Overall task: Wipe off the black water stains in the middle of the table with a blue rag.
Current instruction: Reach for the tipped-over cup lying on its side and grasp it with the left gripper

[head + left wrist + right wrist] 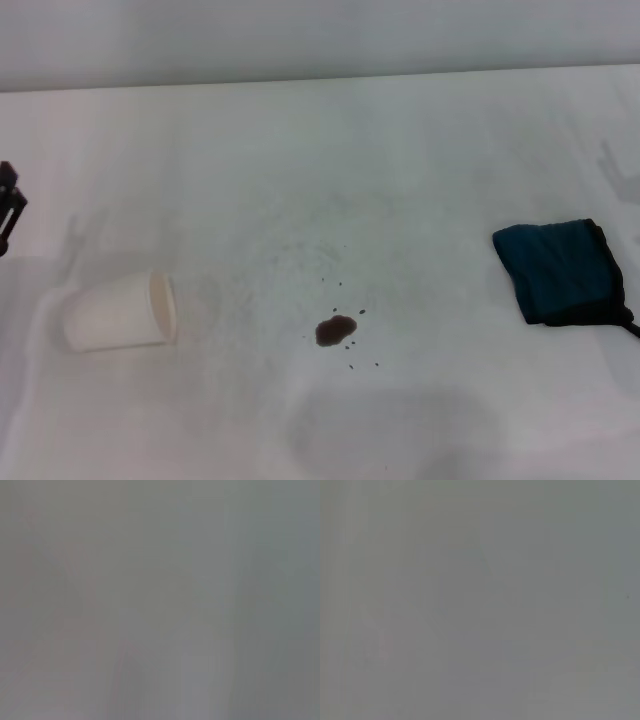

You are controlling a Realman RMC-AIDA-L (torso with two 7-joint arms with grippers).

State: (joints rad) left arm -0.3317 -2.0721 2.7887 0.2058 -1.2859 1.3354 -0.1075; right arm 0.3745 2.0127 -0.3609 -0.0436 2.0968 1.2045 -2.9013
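**Spill and rag apart, wiping not yet begun**

Seen from the head view: a plain white surface (420, 150). Near its middle, a small dark stain (336, 329), oval, ringed by a few tiny specks. Well off to the right, a folded blue rag (560, 270) with a black edge, lying flat near that side, untouched. Far to the left, a white paper cup (120, 312) tipped on its side, mouth turned toward the stain.

At the far left edge, only a sliver of the left pincer (8, 205), dark, raised and well clear of the cup; impossible to tell whether wide or narrow. Right pincer not in view at all. Nothing but featureless grey in both wrist views.

Judged as the opening step: rag not yet picked up, stain intact. Likely risks: pinching only the top fold, leaving the rag trailing; pressing too lightly and smearing the stain; missing the scattered specks; knocking the cup and sending it rolling.
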